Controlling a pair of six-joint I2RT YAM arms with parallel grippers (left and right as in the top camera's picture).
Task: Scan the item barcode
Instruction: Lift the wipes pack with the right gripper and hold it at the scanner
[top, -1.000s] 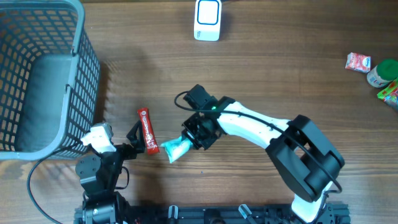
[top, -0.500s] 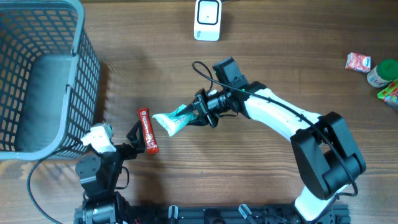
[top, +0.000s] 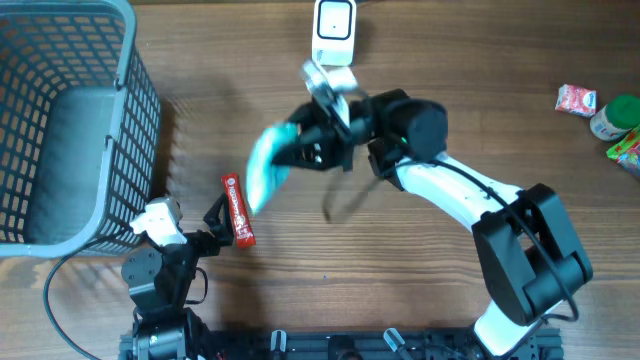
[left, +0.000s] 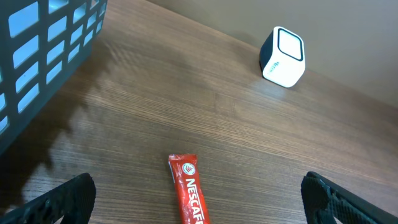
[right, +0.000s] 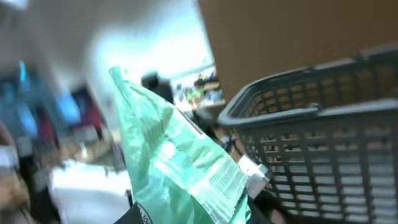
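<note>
While my right gripper (top: 312, 143) is pinched narrow on one end of the packet (top: 264, 170), the packet is up off the table (top: 470, 60), teal-green and motion-blurred from overhead. Its free end points down-left. Wrist view: the packet (right: 177, 165) fills the middle, with a white label (right: 219, 180) of fine bars on its lower right; my fingers there are too dark to make out. The scanner (top: 333, 30) sits just above the grip, white, at the table's top edge, not touching. A red stick (top: 237, 210) lies flat on the wood, below-left of the packet. My left gripper (left: 198, 186) is spread wide with nothing in it, the stick on the table below its tips, untouched. The basket (top: 60, 120) is far left.
</note>
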